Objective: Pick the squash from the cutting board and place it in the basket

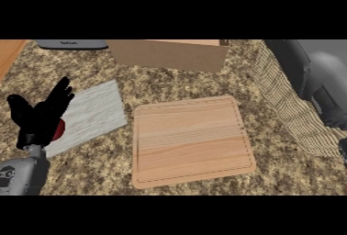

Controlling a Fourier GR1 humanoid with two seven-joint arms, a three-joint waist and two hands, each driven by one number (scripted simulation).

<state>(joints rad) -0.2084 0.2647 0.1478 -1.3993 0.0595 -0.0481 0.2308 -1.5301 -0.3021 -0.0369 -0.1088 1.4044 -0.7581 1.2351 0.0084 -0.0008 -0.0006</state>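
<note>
The wooden cutting board lies in the middle of the counter with nothing on it. No squash shows anywhere in the view. The woven basket stands at the right edge, only partly in view. My right forearm stretches over the basket. A dark part of the right hand shows at the picture's right edge, the rest cut off. My left hand rests open at the left, fingers up, away from the board.
A pale grey mat lies left of the board, with a small red object on it behind the left hand. A cardboard box stands at the back, and a grey appliance at the back left.
</note>
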